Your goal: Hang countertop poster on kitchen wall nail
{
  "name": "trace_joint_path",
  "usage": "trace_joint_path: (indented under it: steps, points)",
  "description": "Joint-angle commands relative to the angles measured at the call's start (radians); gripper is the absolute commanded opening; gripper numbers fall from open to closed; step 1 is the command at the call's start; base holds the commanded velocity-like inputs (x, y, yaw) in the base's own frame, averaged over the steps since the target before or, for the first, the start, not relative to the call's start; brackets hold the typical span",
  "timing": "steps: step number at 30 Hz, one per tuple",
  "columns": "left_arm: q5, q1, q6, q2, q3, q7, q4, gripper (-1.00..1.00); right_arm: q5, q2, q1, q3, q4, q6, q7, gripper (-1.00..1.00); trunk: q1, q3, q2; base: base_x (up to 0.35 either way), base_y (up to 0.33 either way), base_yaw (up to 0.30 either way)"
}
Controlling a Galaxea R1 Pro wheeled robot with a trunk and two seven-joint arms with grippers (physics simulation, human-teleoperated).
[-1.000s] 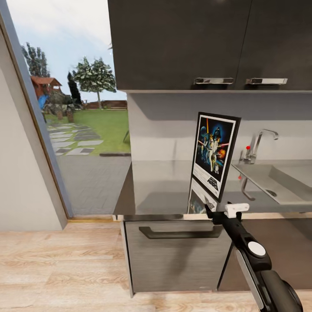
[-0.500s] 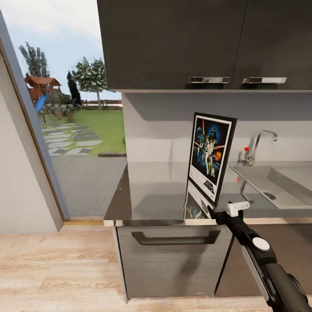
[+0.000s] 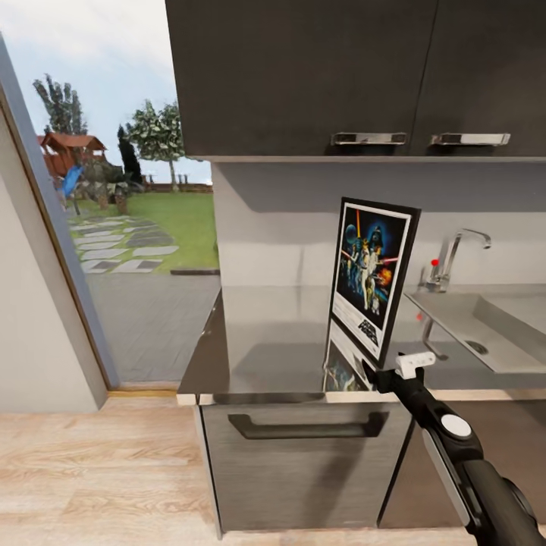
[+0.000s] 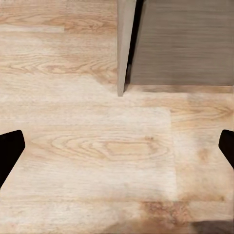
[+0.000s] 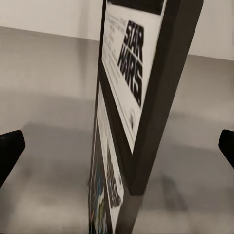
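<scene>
Left gripper point(image 4: 117, 146) is held over bare wood floor point(image 4: 97, 146), fingers spread wide, nothing held; judged parked clear of the work. Poster point(image 3: 373, 277) stands upright near the front edge of the countertop point(image 3: 273, 334), left of the sink point(image 3: 485, 322). Right gripper point(image 3: 383, 373) is placed at the poster's lower corner, fingers wide apart in the wrist view, frame edge between them, not yet clamped; judged lined up for an edge grasp.
</scene>
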Motion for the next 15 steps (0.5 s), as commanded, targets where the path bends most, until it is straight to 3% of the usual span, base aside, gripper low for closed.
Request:
trace_joint_path:
  steps: [1, 7, 15]
  points:
    - [0.0, 0.0, -0.002, -0.001, 0.002, 0.0, -0.001, 1.0, -0.002, 0.0, 0.0, -0.001, -0.001, 0.006, 0.005, 1.0, 0.0, -0.001, -0.001, 0.133, 0.0, 0.0]
    - [0.0, 0.0, -0.002, -0.001, 0.001, 0.0, -0.001, 1.0, -0.002, 0.001, 0.0, -0.001, -0.001, 0.006, 0.005, 1.0, 0.0, -0.001, -0.001, 0.169, 0.0, 0.0]
    - [0.0, 0.0, -0.002, -0.001, 0.001, 0.0, 0.005, 1.0, -0.001, 0.001, 0.0, -0.001, 0.0, 0.006, 0.004, 1.0, 0.0, -0.001, -0.001, 0.026, 0.0, 0.0]
